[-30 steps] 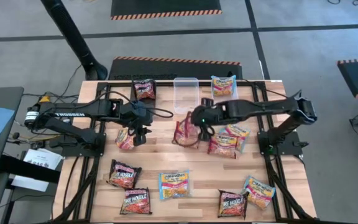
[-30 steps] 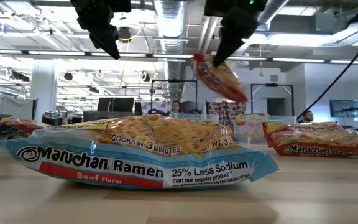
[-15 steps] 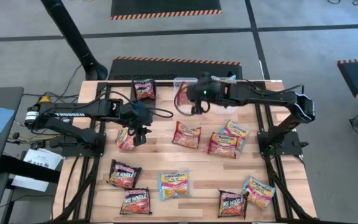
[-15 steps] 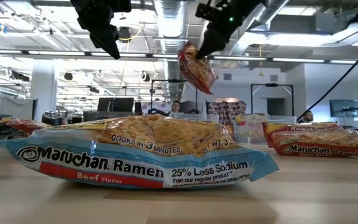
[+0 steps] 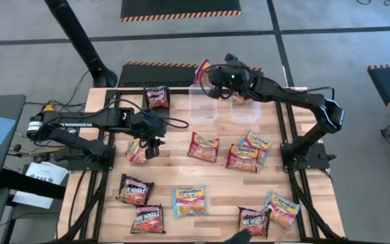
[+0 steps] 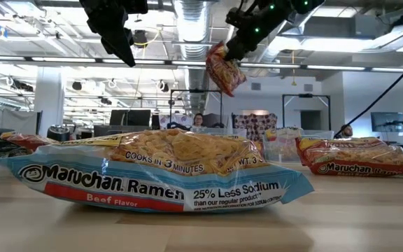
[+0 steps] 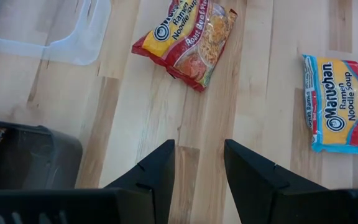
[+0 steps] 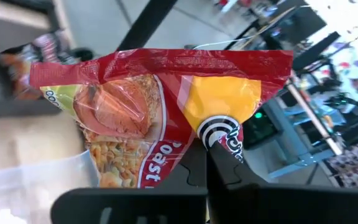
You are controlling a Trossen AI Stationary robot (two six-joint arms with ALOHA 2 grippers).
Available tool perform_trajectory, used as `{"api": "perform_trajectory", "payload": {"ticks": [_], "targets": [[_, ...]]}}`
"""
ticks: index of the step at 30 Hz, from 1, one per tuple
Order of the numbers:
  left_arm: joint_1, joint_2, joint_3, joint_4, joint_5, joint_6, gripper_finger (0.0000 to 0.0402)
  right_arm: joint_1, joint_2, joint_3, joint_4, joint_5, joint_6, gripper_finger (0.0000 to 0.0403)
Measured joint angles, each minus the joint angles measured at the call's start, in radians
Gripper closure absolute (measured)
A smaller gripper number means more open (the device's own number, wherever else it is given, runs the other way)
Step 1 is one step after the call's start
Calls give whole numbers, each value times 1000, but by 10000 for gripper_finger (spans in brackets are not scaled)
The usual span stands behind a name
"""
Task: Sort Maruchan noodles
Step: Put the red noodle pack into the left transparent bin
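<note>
Lifted further back since a second ago: red packet hangs long-axis down at top centre, pinched shut in my outstretched right gripper; left gripper hovers mid-left, jaws parted, empty.

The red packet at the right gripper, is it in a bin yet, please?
Not yet. The right gripper holds the red packet in the air, at the clear bin's far edge.
</note>
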Motion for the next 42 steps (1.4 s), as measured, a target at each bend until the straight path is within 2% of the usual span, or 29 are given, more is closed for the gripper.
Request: {"api": "perform_trajectory", "payload": {"ticks": [8,16,23,26,42], "targets": [[0,0,0,0,0,0,278,-53,0,0,161,-2,-5,397],[0,0,0,0,-12,0,278,-76,16,2,220,-3,-33,398],[0,0,0,0,-49,0,278,-71,111,1,192,-2,-15,398],[0,0,0,0,-49,0,278,-57,159,1,191,33,-21,398],[0,0,0,-1,-49,0,278,8,319,1,72,135,-178,398]]}}
